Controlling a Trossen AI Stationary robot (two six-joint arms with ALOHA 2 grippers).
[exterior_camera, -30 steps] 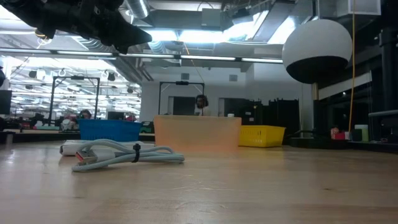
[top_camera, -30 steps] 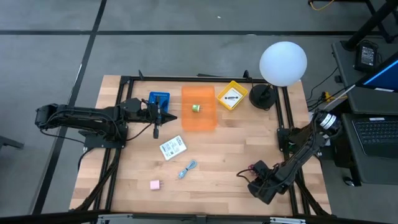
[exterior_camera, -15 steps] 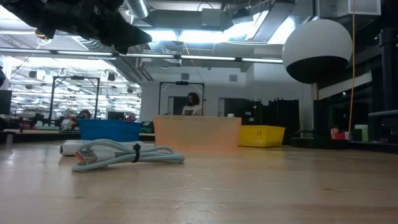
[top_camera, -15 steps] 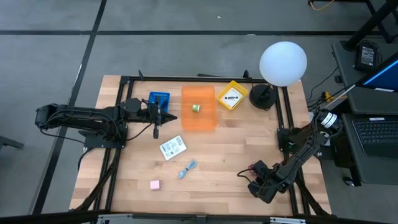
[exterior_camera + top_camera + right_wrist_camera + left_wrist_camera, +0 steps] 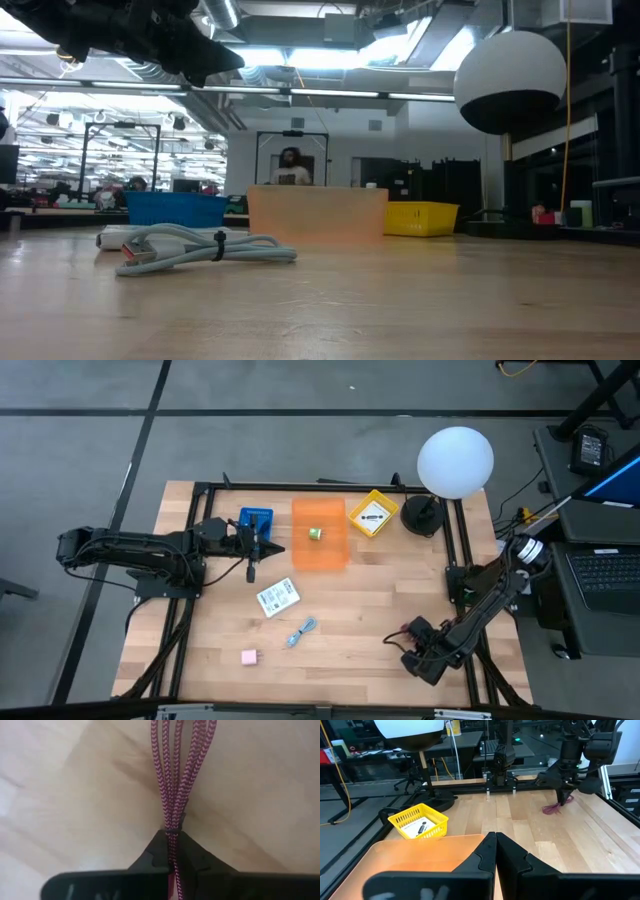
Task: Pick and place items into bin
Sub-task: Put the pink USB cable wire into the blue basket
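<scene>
My right gripper (image 5: pixel 405 636) is low over the table's near right part, shut on the dark-red cord (image 5: pixel 175 780). My left gripper (image 5: pixel 263 548) hovers shut just left of the orange bin (image 5: pixel 320 550), holding nothing. A greenish cube (image 5: pixel 315 533) lies in that bin. A white printed packet (image 5: pixel 277 596), a light-blue cord (image 5: pixel 301 631) and a pink cube (image 5: pixel 249 657) lie flat on the wood. The yellow basket (image 5: pixel 372 513) holds a second packet and a black piece. My right gripper pinches the dark-red cord's bundled strands (image 5: pixel 173 822) between its two fingers, the strands running straight out along them. The fingers (image 5: pixel 564 795) come from above, pointing down. The cord's free part (image 5: pixel 551 809) lies on the table.
A blue bin (image 5: pixel 256 520) stands behind my left gripper. The white globe lamp (image 5: pixel 455 460) on its black base occupies the far right corner. Black frame rails run along the table's left, far and right edges. A person (image 5: pixel 290 168) shows far behind the table.
Both arms have stayed where they were. In the low view a person far behind the table has walked toward the left.
</scene>
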